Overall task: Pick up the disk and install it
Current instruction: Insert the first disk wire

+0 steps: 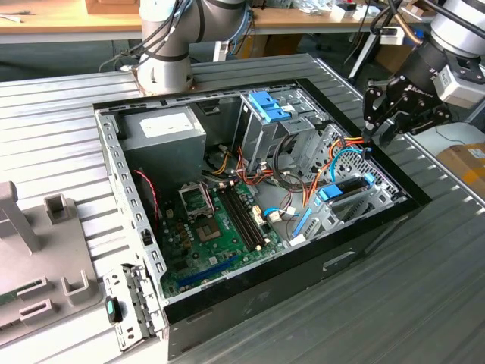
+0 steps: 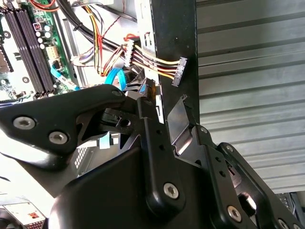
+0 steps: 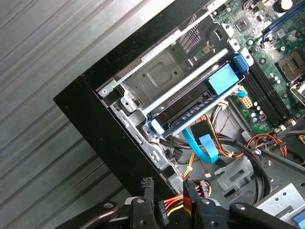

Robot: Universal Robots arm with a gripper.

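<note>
1. Blue plastic frames the disk [image 1: 350,188], which sits slotted between the rails of the metal drive bay [image 3: 162,76] at the exterior view's right end of the open computer case [image 1: 265,292], on its near side.
2. Above the case's far right edge hovers the gripper [image 1: 379,130], its black fingers [image 3: 147,191] apart and clasping nothing.
3. A loose power connector [image 2: 178,71] on yellow, red and black wires drapes over the black case wall just beside the fingers. Any sideways sweep of the claw would likely hook it and drag the harness.
4. A flat blue data cable [image 3: 202,148] loops next to the bay and could be pinched against the rails. Whether the disk is fully latched cannot be told; if it is not, a nudge might slide it loose.
5. Besides the bay and its disk, the case holds a green motherboard [image 1: 220,227] on its floor, a grey power-supply box [image 1: 163,133] in the far left corner, and a tall drive cage [image 1: 261,133] at the far middle.
</note>
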